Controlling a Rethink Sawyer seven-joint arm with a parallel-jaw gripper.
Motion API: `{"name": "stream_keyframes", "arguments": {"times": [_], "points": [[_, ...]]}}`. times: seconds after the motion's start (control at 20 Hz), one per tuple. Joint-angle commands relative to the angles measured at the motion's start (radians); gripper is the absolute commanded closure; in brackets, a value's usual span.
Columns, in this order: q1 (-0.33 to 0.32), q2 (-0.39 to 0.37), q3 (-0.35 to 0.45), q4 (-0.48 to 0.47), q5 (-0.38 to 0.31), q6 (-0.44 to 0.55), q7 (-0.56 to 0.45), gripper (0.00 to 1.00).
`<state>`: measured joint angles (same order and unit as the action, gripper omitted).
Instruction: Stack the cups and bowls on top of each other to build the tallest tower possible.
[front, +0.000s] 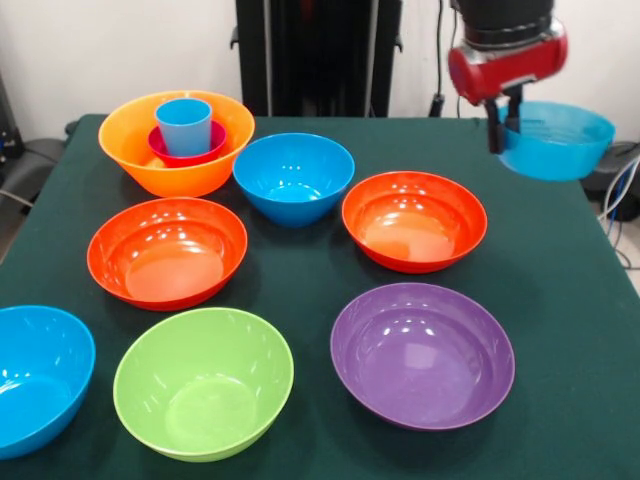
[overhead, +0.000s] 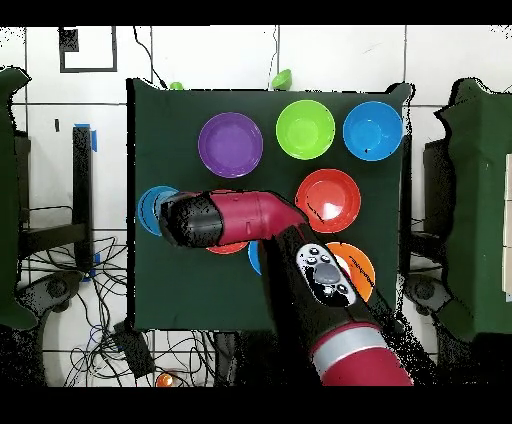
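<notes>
My gripper (front: 503, 134) is shut on the rim of a pale-blue bowl (front: 560, 142) and holds it in the air over the table's far right corner. In the overhead view this bowl (overhead: 150, 207) sticks out from under the arm's head at the table's left edge. The large yellow-orange bowl (front: 170, 160) stands at the far left with a small magenta bowl (front: 190, 152) in it and the light-blue tumbler (front: 184, 124) upright in that. The small pale-blue bowl is the one in my gripper.
Loose on the green table (front: 560, 270) are a blue bowl (front: 294, 177), two red-orange bowls (front: 414, 220) (front: 167, 252), a purple bowl (front: 422, 353), a lime green bowl (front: 203, 381) and another blue bowl (front: 35, 375). The arm (overhead: 300, 250) covers the table's middle in the overhead view.
</notes>
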<state>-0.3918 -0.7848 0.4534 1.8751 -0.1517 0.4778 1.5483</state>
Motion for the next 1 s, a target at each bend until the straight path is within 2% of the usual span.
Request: {"name": "stream_keyframes", "arguments": {"times": [0.05, 0.45, 0.65, 1.0], "points": [[-0.152, -0.035, 0.185, 0.117, -0.003, 0.158, -0.168, 1.0], [-0.313, -0.048, 0.303, 0.124, -0.028, 0.284, -0.235, 1.0], [-0.383, -0.03, 0.349, 0.109, -0.058, 0.339, -0.271, 1.0], [-0.481, -0.015, 0.399, 0.037, -0.125, 0.488, -0.348, 1.0]]}}
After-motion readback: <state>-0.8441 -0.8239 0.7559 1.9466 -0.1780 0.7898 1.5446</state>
